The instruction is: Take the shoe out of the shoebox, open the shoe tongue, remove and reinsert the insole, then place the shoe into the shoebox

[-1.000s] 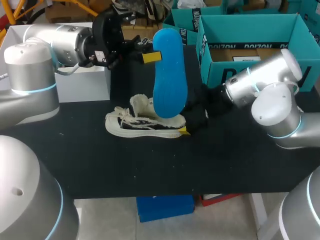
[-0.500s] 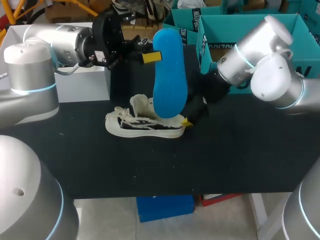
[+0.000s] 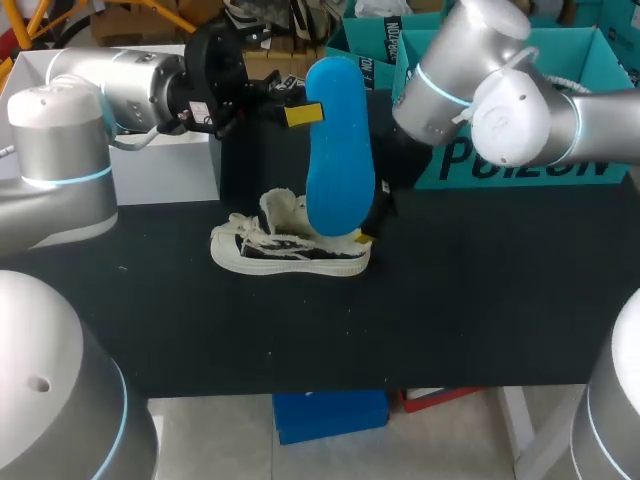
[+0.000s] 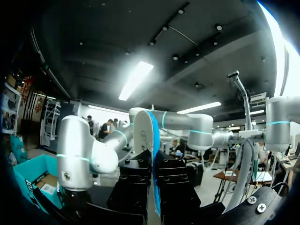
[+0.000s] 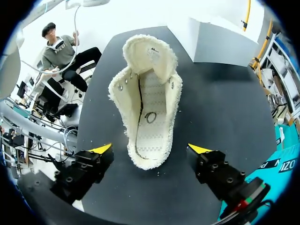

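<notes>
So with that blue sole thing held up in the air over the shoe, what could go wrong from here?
Two things, probably. The left gripper pinches the insole only near its top end, so the long free part might swing or slip and miss the opening. Also, the shoe lies loose on the table: the right gripper is open with its fingers clear of the heel, so pushing the insole in could shove the shoe.

Left arm (image 3: 115, 85): enters from the left, forearm level, wrist turned inward. Left tool (image 3: 300, 110): fingers clamped on the insole (image 3: 338, 150) from both sides. Right arm (image 3: 475, 80): enters from the right, wrist angled steeply down. Right tool (image 5: 151, 149): fingers spread wide, holding nothing.
</notes>
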`<state>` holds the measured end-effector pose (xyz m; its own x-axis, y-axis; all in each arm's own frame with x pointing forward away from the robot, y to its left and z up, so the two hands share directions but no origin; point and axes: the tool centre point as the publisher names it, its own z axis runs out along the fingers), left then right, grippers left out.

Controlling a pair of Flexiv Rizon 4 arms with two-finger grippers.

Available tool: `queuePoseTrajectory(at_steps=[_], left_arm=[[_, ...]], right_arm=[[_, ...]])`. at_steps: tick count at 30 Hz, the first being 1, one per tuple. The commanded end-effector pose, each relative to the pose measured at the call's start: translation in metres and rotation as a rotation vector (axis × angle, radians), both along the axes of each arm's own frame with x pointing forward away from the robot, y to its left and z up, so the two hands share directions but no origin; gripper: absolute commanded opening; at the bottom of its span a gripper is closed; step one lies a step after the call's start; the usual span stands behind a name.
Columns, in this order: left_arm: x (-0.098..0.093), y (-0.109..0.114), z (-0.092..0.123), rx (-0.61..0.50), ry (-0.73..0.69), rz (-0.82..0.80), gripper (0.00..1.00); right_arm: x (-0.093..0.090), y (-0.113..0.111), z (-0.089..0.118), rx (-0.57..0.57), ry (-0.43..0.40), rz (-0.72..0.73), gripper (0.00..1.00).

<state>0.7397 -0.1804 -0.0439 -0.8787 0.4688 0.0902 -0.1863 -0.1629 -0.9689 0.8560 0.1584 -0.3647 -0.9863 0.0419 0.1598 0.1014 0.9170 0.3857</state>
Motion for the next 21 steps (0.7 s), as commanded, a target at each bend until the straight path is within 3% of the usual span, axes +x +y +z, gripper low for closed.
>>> queuePoseTrajectory(at_steps=[1, 8, 21], left_arm=[[-0.001, -0.001, -0.001, -0.001, -0.001, 0.004, 0.0], [-0.001, -0.001, -0.001, -0.001, -0.001, 0.004, 0.0], [-0.001, -0.001, -0.001, -0.001, -0.001, 0.004, 0.0]], right_arm=[[0.002, 0.007, 0.002, -0.267, 0.018, 0.039, 1.0], [0.002, 0.016, 0.005, -0.33, 0.0, 0.028, 1.0], [-0.007, 0.035, 0.002, -0.334, -0.043, 0.013, 1.0]])
